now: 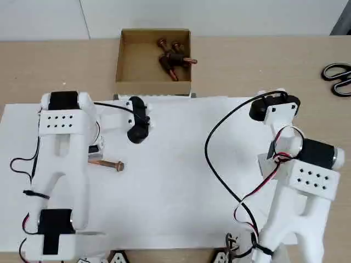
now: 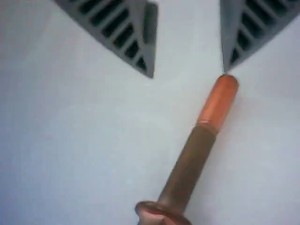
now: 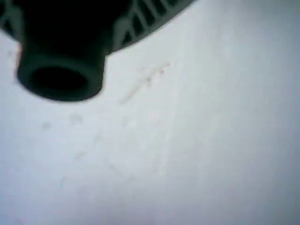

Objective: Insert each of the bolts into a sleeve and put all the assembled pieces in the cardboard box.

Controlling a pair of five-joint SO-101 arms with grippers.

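Note:
A copper bolt (image 1: 107, 164) (image 2: 197, 154) lies flat on the white sheet beside my left arm, with its flanged head pointing away from the arm. My left gripper (image 1: 94, 155) (image 2: 187, 75) is open just above the sheet. One fingertip (image 2: 225, 65) sits at the bolt's orange tip, and nothing is between the fingers. My right gripper (image 1: 274, 109) hovers over the sheet's far right part. In the right wrist view a dark hollow sleeve (image 3: 58, 77) juts from under its ribbed finger (image 3: 140, 18), apparently held. The cardboard box (image 1: 153, 85) at the back holds several assembled pieces (image 1: 174, 59).
A white sheet (image 1: 175, 192) covers the table's middle between the arms. Scissors (image 1: 337, 76) lie at the far right edge. Black cables (image 1: 219, 164) loop over the sheet near the right arm.

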